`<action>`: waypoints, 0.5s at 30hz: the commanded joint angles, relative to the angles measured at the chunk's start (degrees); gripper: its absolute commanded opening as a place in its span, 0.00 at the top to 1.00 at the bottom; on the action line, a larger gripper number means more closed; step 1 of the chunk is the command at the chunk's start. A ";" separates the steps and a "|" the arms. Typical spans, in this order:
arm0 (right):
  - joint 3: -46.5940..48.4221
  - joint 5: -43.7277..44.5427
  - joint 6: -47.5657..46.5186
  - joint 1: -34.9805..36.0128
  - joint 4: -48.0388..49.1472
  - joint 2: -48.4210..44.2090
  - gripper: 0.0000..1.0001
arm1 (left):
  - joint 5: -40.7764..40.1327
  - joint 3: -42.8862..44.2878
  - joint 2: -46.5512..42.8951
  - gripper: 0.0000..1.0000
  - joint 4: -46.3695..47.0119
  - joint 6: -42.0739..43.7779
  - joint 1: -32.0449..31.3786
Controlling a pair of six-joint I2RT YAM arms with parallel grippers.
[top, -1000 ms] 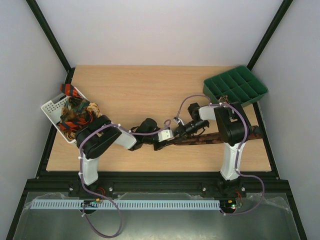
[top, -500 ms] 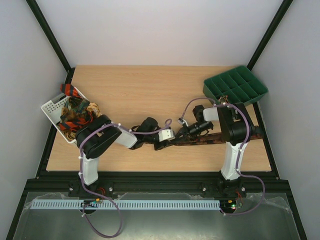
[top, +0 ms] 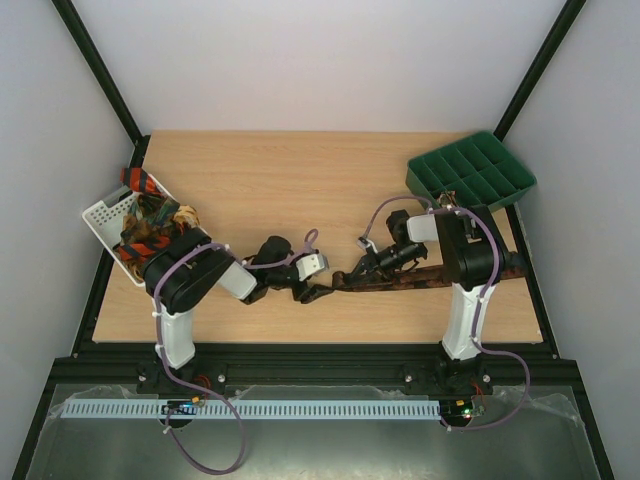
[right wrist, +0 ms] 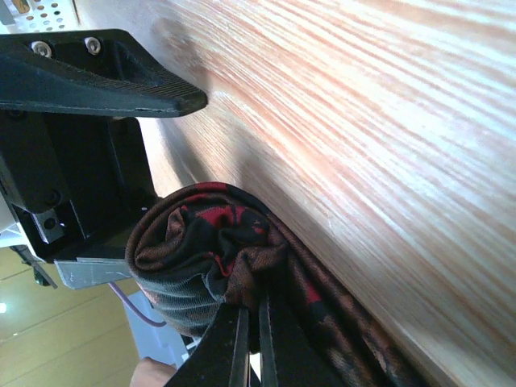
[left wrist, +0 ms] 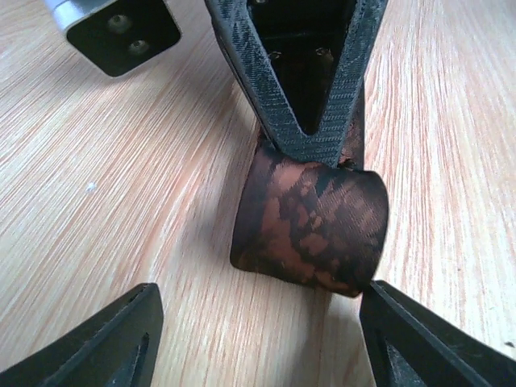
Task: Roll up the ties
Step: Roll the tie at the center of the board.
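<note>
Saw a long, narrow dark brown fabric necktie with reddish specks (top: 440, 277) laid flat along the near right part of a pale wooden table (top: 300, 180). Ran left to right, passed beneath the right arm and reached the table's right edge. Found its left end wound into a short, loose roll (left wrist: 310, 230), lying on its side on the wood, roughly midway between the two arms.

Logged the right gripper (top: 352, 275) reaching leftward, low over the necktie. Found its black fingers pressed together and clamped on the fabric at the roll's core. From the right wrist view, saw folds of cloth bunched round the tips.

Logged the left gripper (left wrist: 260, 310) facing the roll from the opposite side, with jaws wide apart and nothing held. Noted one finger (left wrist: 105, 343) set to either side of the roll. Saw one clear of the cloth and the other's tip just beside the roll's lower corner. Could not tell whether that tip touched.

Noted a white slotted plastic basket (top: 100, 215) at the table's left edge, heaped with other ties (top: 150, 235), orange-and-black striped and tan-gold among them. Saw one striped end poking over the far rim.

Noted a dark green plastic compartment tray (top: 470, 175) at the far right corner, well apart from the roll.
</note>
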 commanded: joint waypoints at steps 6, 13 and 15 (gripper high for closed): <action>-0.15 15.90 0.30 1.88 -0.72 7.49 0.99 | 2.63 -3.60 6.16 0.28 16.05 -7.95 -2.08; 2.27 14.81 -1.59 1.91 -2.28 9.21 0.99 | -1.34 -0.98 7.77 0.39 11.34 -4.06 -3.56; 2.61 14.84 -1.96 1.91 -2.35 9.53 0.99 | -2.33 -0.76 7.28 0.49 9.64 -3.07 -3.61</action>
